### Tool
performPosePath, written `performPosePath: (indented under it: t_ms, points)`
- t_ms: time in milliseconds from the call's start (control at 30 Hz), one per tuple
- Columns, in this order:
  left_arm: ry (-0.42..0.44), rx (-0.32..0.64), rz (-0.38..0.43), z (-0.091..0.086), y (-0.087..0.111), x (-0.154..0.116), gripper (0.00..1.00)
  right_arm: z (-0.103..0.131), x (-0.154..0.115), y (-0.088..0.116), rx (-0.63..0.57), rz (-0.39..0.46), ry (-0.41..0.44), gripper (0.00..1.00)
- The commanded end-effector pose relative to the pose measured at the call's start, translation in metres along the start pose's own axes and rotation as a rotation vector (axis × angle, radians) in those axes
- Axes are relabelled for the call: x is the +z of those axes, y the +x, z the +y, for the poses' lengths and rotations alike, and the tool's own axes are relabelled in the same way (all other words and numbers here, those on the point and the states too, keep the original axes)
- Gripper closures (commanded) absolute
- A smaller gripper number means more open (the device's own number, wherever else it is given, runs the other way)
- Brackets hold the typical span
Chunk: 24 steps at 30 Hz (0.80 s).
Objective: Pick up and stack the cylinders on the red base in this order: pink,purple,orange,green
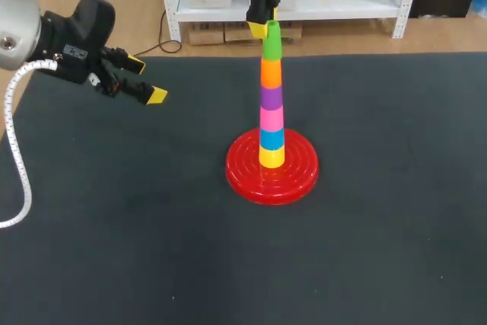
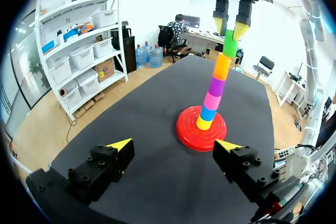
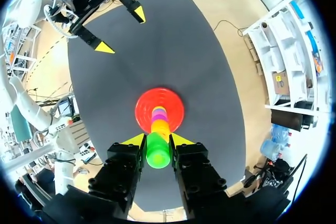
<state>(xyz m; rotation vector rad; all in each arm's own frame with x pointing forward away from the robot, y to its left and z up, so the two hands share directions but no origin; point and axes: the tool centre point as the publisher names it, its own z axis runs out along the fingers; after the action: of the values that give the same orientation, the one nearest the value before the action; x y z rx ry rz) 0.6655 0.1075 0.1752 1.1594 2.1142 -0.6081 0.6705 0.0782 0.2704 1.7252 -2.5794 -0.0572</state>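
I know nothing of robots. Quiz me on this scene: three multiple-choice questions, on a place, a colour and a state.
1. Where is the green cylinder? A atop the stack; B on a shelf; C on the floor.
2. Which colour sits directly on the red base? A pink; B yellow; C orange.
3. The left gripper is: A open; B shut on a cylinder; C out of sight.
Key: A, it tops the stack above the orange cylinder; B, the yellow cylinder is lowest; A, its fingers stand apart, holding nothing.
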Motion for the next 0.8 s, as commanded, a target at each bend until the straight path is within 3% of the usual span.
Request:
performPosePath:
  t_ms: [33,133,800]
  points:
    - [0.001,0.001,-0.003,0.001,0.001,0.000,0.00,-0.001,0.005,0.000,0.003,-0.007,0.013,1.00]
    - [0.001,0.001,-0.003,0.001,0.001,0.000,0.00,-0.001,0.003,0.001,0.011,-0.039,0.028,1.00]
    - [0.001,0.001,-0.003,0.001,0.001,0.000,0.00,0.006,-0.008,0.013,-0.002,-0.045,0.030,1.00]
